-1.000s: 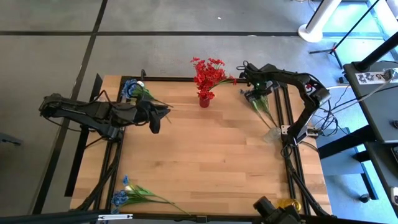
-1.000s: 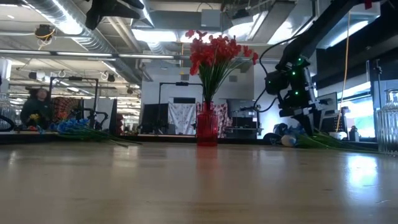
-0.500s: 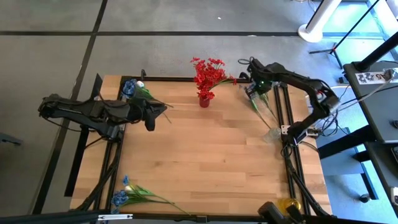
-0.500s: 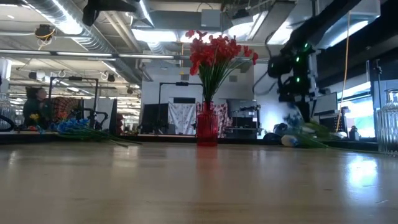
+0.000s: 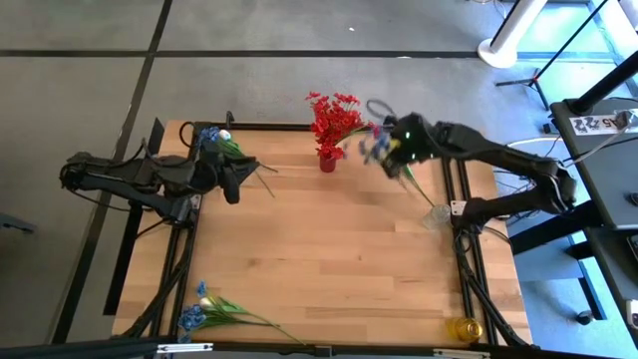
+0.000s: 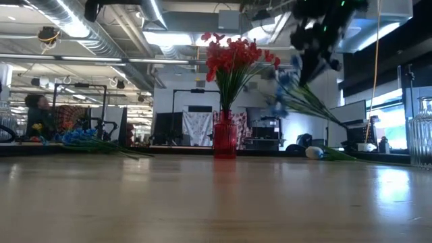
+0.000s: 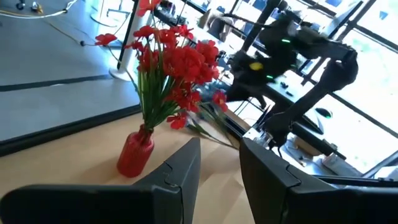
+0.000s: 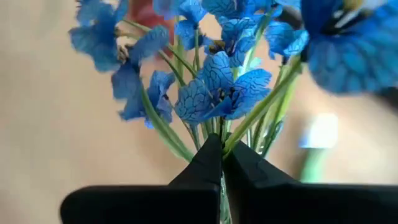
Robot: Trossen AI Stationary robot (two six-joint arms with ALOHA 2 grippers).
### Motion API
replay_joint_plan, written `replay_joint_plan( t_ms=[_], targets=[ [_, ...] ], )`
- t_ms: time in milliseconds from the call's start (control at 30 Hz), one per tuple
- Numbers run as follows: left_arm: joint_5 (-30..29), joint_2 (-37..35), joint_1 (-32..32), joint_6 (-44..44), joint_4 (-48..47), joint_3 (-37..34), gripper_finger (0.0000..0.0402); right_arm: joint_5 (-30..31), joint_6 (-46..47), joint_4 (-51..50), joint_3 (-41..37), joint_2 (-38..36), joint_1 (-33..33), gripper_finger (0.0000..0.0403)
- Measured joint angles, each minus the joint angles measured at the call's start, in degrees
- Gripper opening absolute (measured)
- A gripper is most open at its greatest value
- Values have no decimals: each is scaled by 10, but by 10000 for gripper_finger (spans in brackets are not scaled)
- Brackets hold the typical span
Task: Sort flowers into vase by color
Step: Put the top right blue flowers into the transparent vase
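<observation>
A red vase (image 5: 327, 162) full of red flowers (image 5: 334, 115) stands at the far middle of the table. Just right of it and high above the table, my right gripper (image 5: 399, 150) is shut on a sprig of blue flowers (image 5: 374, 150), whose blossoms (image 6: 283, 81) show beside the red bunch in the low view. My left gripper (image 5: 234, 181) hangs open over the far left part of the table, nothing between its fingers (image 7: 180, 177), pointing at the red vase (image 7: 135, 152). More blue flowers lie at the far left (image 5: 214, 140) and near left (image 5: 204, 314). My right gripper pinches the sprig's green stems (image 8: 239, 132) between its two fingertips, just below the blue blossoms. The fingers come from above, slanting down. The sprig is lifted, its stems (image 6: 317, 108) trailing down toward the table's right; I cannot tell whether their ends are off the table.
A clear glass vase (image 5: 436, 214) stands at the right edge, also in the low view (image 6: 422, 131). Green stems (image 6: 341, 155) lie on the table near it. A small yellow thing (image 5: 464, 327) sits at the near right corner. A person (image 6: 37, 115) is in the room behind.
My right gripper has risen fast and swung from the far right edge toward the red vase, tipping as it went. The blue sprig has come up off the table with it. My left gripper has drawn back a little toward the left edge.
</observation>
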Motion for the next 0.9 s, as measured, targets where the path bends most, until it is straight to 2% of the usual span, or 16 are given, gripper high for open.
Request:
replay_joint_plan(
  t_ms=[133, 267, 400, 533, 700, 900],
  targets=[
    [0, -4, 0, 3, 2, 0, 108, -31, 88, -18, -3, -1, 106, 2],
    [0, -6, 0, 5, 1, 0, 108, -35, 182, -17, -28, 15, 203, 2],
    [0, -5, 0, 14, 1, 0, 108, -21, 247, -12, -57, 47, 268, 2],
    [4, -5, 0, 15, 13, 0, 108, -19, 257, 23, -88, 94, 305, 12],
    [51, -1, -8, 38, 81, 0, 108, -23, 244, 49, -102, 162, 327, 59],
    [52, 7, -43, 45, 96, 0, 108, -61, 225, 38, -101, 197, 326, 164]
  ],
)
